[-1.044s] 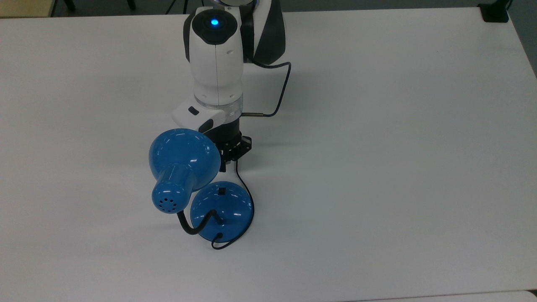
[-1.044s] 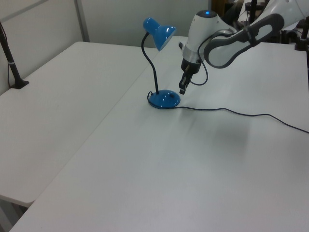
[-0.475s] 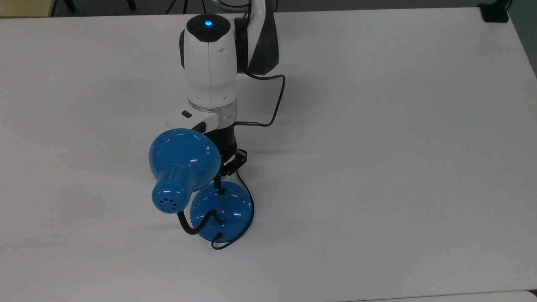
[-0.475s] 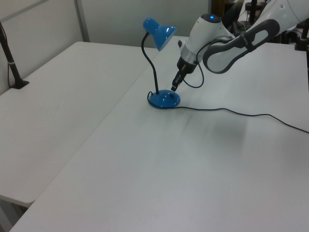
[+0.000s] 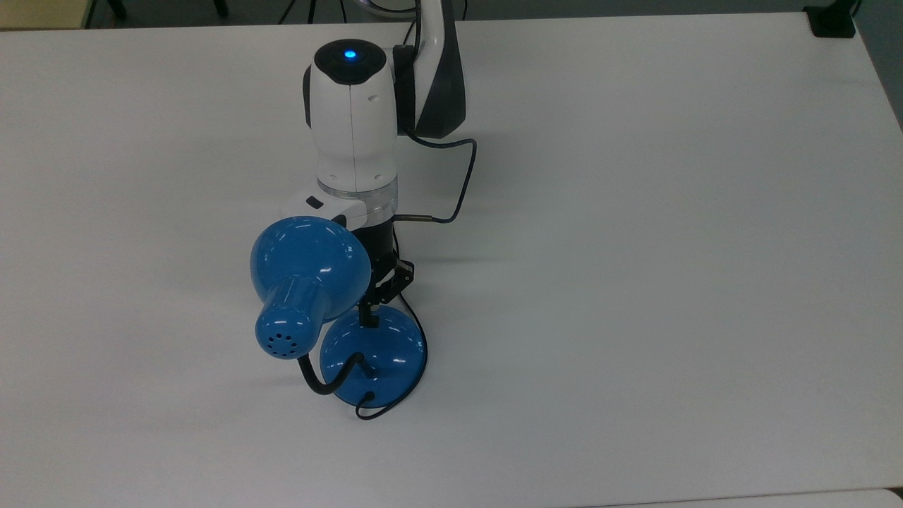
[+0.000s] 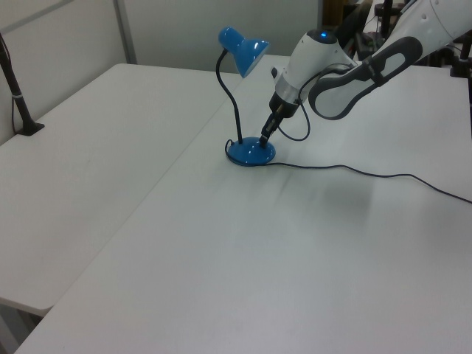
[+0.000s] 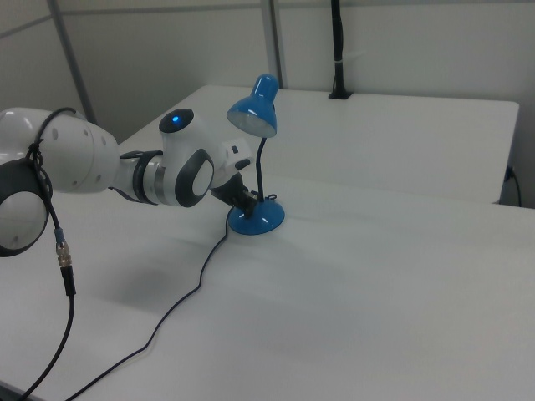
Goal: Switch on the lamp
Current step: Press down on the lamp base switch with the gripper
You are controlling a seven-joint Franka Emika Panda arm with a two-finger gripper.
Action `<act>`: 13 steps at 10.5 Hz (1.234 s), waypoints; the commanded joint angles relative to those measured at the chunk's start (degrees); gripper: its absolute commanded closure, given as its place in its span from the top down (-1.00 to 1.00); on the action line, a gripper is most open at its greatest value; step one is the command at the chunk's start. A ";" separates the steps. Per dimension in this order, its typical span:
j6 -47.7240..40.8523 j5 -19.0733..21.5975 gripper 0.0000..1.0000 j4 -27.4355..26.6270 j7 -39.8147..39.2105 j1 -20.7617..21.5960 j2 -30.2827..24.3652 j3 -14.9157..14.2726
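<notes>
No text, label, brand, number or sign can be read anywhere, on any object or surface here.

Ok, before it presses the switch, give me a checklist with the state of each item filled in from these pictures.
1. Gripper tip over the switch on the lamp base: ok, in the top view it sits at the switch spot, and the left view shows the gripper down at the base.
2. Tip touching the switch: cannot tell.
3. Lamp upright, base flat on the table: ok.
4. Shade clear of the arm: ok, they overlap in the top view, but the left view shows a gap.
5. Cord lying away from the base, not under the gripper: not ok, it runs along the base's edge and under the gripper.
6. Lamp lit: no.
</notes>
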 commanded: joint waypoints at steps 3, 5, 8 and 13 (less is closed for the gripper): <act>1.37 -0.63 -1.00 0.45 0.75 -0.01 1.52 -0.23; 4.07 -0.72 -1.00 1.33 0.58 -0.01 2.66 -0.15; 4.97 -0.72 -1.00 1.77 0.14 -0.80 2.67 -0.15; -2.37 -0.55 -1.00 -3.83 0.31 -0.36 -6.00 0.38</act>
